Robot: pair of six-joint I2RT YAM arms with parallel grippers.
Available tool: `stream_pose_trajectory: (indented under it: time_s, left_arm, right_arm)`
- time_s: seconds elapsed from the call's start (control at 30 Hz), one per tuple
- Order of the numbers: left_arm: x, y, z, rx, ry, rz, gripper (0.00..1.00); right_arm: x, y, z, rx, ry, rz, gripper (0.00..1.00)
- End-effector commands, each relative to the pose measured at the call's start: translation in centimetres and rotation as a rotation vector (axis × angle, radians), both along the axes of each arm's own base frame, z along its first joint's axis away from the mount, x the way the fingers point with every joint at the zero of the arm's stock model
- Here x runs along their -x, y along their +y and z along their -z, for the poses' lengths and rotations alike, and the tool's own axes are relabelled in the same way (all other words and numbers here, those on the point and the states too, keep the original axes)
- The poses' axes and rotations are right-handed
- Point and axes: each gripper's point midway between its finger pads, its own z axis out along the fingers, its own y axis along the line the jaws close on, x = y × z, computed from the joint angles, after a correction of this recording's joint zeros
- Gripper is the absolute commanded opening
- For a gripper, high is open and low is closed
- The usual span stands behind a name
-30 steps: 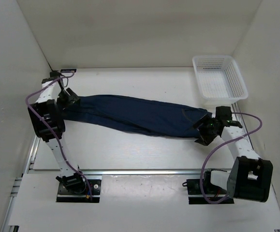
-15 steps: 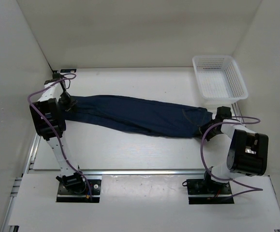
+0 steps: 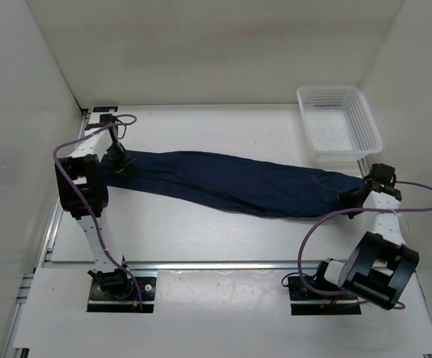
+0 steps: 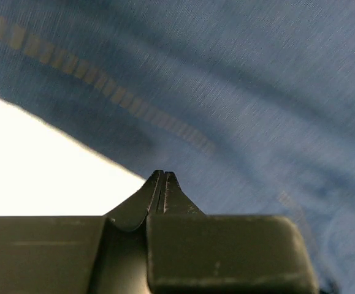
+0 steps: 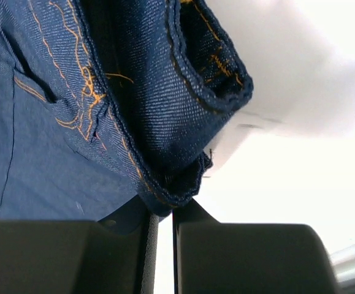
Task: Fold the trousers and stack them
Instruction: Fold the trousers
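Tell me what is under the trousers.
Only the white table shows around the trousers, which are held at one end by the right gripper. The denim covers the strip of table directly below, so anything lying there cannot be seen.

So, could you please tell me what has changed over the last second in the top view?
The right gripper, shut on one end of the trousers, has pulled out to the right, and the cloth now lies longer and straighter. The left gripper, shut above the other end, shifted only slightly to the right. Nothing was let go. The white basket stayed put.
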Motion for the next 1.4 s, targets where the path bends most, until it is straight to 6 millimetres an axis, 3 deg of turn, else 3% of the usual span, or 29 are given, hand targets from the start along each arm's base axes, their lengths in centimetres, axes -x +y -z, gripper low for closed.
stream_pose_trajectory:
  time_s: [0.0, 0.03, 0.1, 0.17, 0.2, 0.23, 0.27, 0.3, 0.33, 0.37, 0.4, 0.43, 0.47, 0.5, 0.57, 0.7, 1.03, 1.13, 1.3, 1.37]
  left_arm:
    - [1.6, -2.8, -4.2, 0.023, -0.078, 0.060, 0.10]
    - [2.4, -3.6, -4.1, 0.041, -0.069, 0.075, 0.10]
    - [2.2, -3.5, -6.5, 0.031, -0.125, 0.089, 0.12]
    - [2.0, -2.7, -8.5, 0.003, -0.127, 0.085, 0.22]
    - [1.4, -1.9, -9.8, -0.002, -0.155, 0.067, 0.36]
    - [-0.2, -0.6, -12.8, -0.019, -0.236, 0.052, 0.54]
    - [-0.7, 0.0, -13.1, -0.020, -0.234, 0.038, 0.95]
    - [-1.8, 0.9, -13.9, -0.039, -0.260, 0.022, 1.00]
    - [-2.3, 1.9, -14.2, -0.056, -0.261, 0.003, 1.00]
    - [-3.6, 3.2, -15.9, -0.071, -0.306, -0.013, 1.00]
    - [-4.4, 4.1, -13.9, -0.063, -0.254, -0.028, 1.00]
    - [-4.4, 5.4, -14.3, -0.063, -0.236, -0.057, 1.00]
    - [-4.5, 5.7, -13.4, -0.043, -0.212, -0.053, 1.00]
    - [-4.7, 6.0, -11.2, -0.018, -0.166, -0.060, 1.00]
    - [-4.8, 6.3, -9.4, 0.056, -0.144, -0.074, 1.00]
    - [-4.5, 5.9, -5.2, 0.125, -0.061, -0.079, 1.00]
    - [-5.1, 4.4, -2.2, 0.177, -0.018, -0.055, 1.00]
    - [-4.7, 3.7, -1.4, 0.188, -0.008, -0.045, 0.85]
    - [-4.1, 3.7, -3.5, 0.170, -0.045, -0.043, 0.37]
    - [-3.9, 3.9, -4.0, 0.155, -0.053, -0.045, 0.28]
  right_arm:
    - [3.4, -2.5, -1.0, 0.091, 0.107, 0.069, 0.00]
    - [3.9, -3.3, -1.1, 0.102, 0.115, 0.106, 0.00]
    - [4.0, -3.7, -1.6, 0.111, 0.109, 0.130, 0.00]
    - [3.6, -3.6, -1.7, 0.103, 0.089, 0.124, 0.00]
    - [3.5, -3.4, -1.7, 0.095, 0.084, 0.120, 0.00]
    - [3.4, -3.2, -1.4, 0.078, 0.084, 0.113, 0.00]
    - [3.1, -3.2, -1.4, 0.075, 0.070, 0.110, 0.00]
    - [3.1, -3.2, -1.4, 0.078, 0.071, 0.102, 0.00]
    - [3.3, -3.0, -1.2, 0.074, 0.079, 0.101, 0.00]
    - [3.3, -2.8, -1.2, 0.067, 0.074, 0.086, 0.00]
    - [3.2, -2.7, -1.4, 0.063, 0.060, 0.082, 0.00]
    - [3.2, -2.7, -1.5, 0.063, 0.060, 0.082, 0.00]
    - [3.1, -2.6, -1.5, 0.060, 0.057, 0.070, 0.00]
    - [3.1, -2.6, -1.7, 0.064, 0.048, 0.070, 0.00]
    - [3.1, -2.4, -1.7, 0.056, 0.044, 0.067, 0.00]
    - [2.7, -2.2, -1.6, 0.045, 0.025, 0.049, 0.00]
    - [2.4, -1.8, -1.2, 0.018, 0.019, 0.037, 0.00]
    - [2.4, -1.8, -1.2, 0.018, 0.019, 0.037, 0.00]
    - [2.2, -1.9, -1.2, 0.022, 0.011, 0.037, 0.00]
    - [2.1, -1.7, -1.3, 0.015, 0.007, 0.033, 0.00]
